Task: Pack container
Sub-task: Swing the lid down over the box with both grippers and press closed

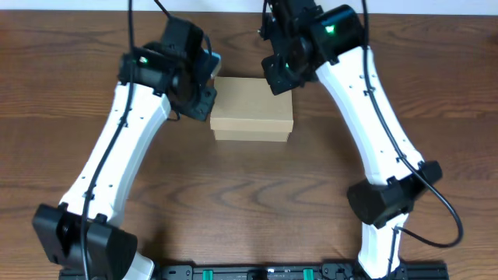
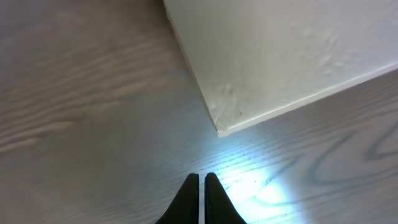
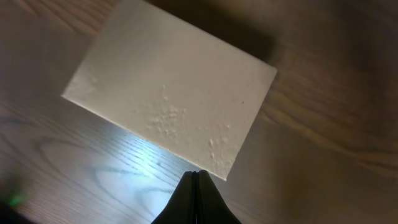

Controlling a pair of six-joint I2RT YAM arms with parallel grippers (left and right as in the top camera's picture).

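The container is a plain tan cardboard box with its lid flat down, standing in the middle of the wooden table. My left gripper hovers off the box's left side, shut with nothing between the fingers; a box corner lies just ahead of the tips. My right gripper hangs near the box's front right corner, also shut and empty, its tips close to the corner of the box top. In the overhead view both wrists hide their own fingertips.
Wood-grain table surrounds the box on all sides. The two arm bases stand at the front left and front right, with a black rail along the front edge. No other loose objects are in view.
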